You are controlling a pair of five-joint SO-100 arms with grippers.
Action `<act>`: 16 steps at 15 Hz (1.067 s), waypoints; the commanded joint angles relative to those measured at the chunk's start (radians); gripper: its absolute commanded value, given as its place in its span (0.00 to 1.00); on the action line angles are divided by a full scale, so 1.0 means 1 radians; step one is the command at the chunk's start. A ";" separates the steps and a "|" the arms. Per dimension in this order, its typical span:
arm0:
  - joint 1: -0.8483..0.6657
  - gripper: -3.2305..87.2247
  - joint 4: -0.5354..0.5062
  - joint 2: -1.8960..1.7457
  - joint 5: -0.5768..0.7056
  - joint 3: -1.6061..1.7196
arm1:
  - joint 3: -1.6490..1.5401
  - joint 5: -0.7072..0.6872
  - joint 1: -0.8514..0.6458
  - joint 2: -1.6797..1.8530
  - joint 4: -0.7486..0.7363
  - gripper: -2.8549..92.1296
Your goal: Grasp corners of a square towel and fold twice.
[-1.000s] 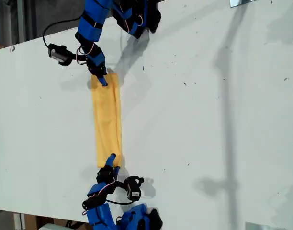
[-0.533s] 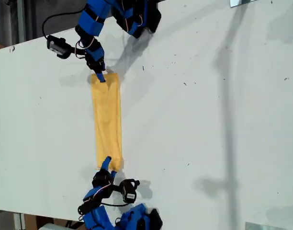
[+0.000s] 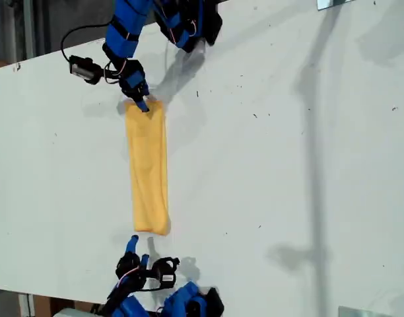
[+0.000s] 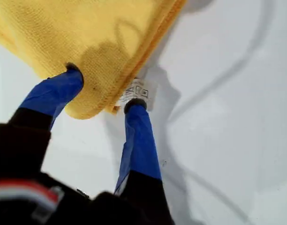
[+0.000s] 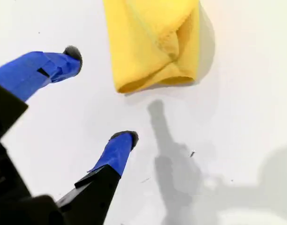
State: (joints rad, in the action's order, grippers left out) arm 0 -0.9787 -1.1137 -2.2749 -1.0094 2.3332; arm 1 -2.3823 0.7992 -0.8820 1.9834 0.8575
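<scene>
White and matte, the table point(image 3: 288, 165) fills nearly the whole exterior view, flecked with small dark specks and crossed by soft grey shadows. Toward the exterior view's left lies the towel point(image 3: 148, 168), soft yellow-orange terry cloth folded into a long narrow strip that runs from the upper part of that view down toward the lower part, its ends rounded and slightly puffy. In the second wrist view the near end of the strip shows layered folds with a looped, tucked edge.

At the strip's upper end in the exterior view, my first gripper point(image 4: 103, 96) stands over a corner point(image 4: 89, 110) of the cloth. Its blue-taped jaws are parted: one tip presses on the nubby yellow surface, the other rests on the table beside the small white tag point(image 4: 138, 90). It is released, not clamped on the fabric.

Below the strip's lower end in the exterior view, my second gripper point(image 5: 101, 96) hangs spread wide over bare table, holding nothing and lying apart from the towel's folded end.
</scene>
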 commanded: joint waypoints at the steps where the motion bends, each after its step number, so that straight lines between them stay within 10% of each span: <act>1: -0.002 0.36 0.124 -0.155 -0.057 0.215 | 0.176 0.003 -0.015 -0.199 0.021 0.31; 12: 0.020 0.34 -0.179 -1.077 -0.114 0.684 | 0.445 -0.017 -0.060 -0.580 0.218 0.30; 16: 0.032 0.34 -0.190 -1.106 -0.121 0.699 | 0.371 -0.034 -0.100 -0.529 0.212 0.10</act>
State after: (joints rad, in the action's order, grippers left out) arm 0 -0.9557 -1.2916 -3.3702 -1.1060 3.0388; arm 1 -1.9957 0.7793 -0.9526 1.4419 1.0646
